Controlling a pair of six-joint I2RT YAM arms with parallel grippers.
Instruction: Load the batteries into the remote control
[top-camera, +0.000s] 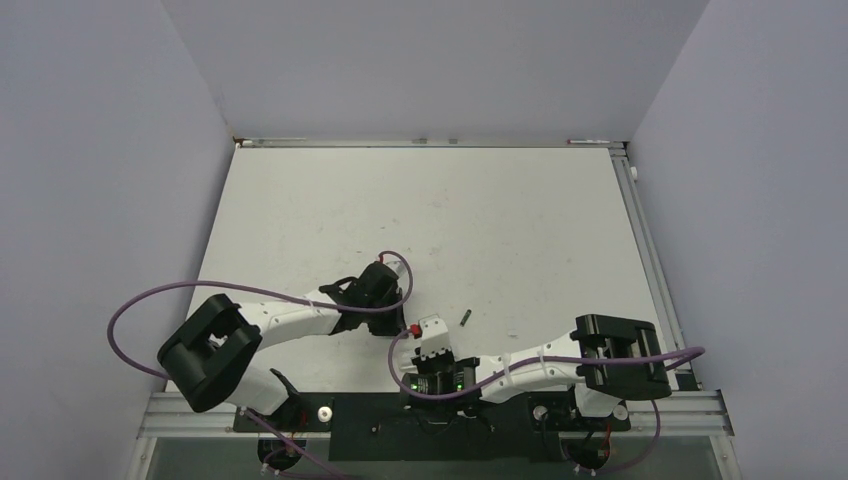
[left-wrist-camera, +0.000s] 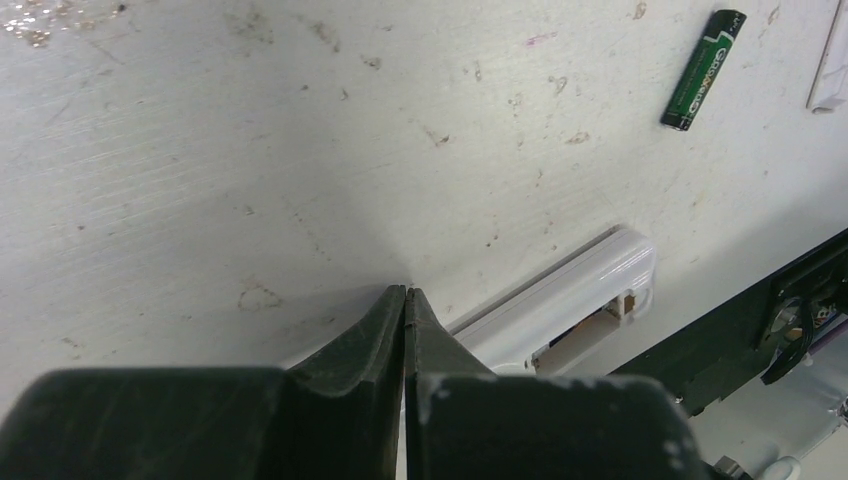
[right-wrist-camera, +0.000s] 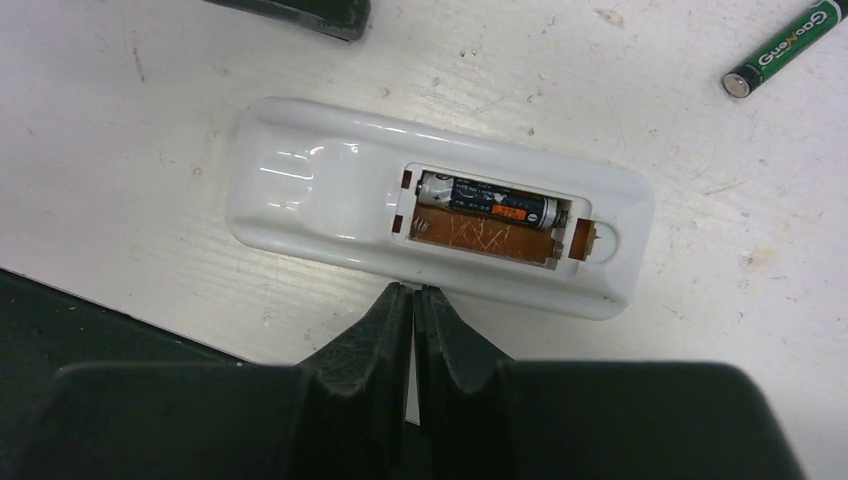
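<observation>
The white remote control (right-wrist-camera: 320, 190) lies back up near the table's front edge, its battery bay open. One battery (right-wrist-camera: 487, 203) sits in the far slot; the near slot (right-wrist-camera: 485, 238) is bare. A second battery (right-wrist-camera: 790, 50) lies loose on the table beyond the remote's right end, and shows in the top view (top-camera: 465, 317) and the left wrist view (left-wrist-camera: 703, 70). My right gripper (right-wrist-camera: 413, 290) is shut and empty, its tips at the remote's near edge. My left gripper (left-wrist-camera: 405, 292) is shut and empty, just beside the remote (left-wrist-camera: 570, 300).
A flat white piece (left-wrist-camera: 830, 60) lies at the right edge of the left wrist view, past the loose battery. The table's dark front rail (right-wrist-camera: 60, 330) runs just in front of the remote. Both arms crowd the remote (top-camera: 432, 340) in the top view.
</observation>
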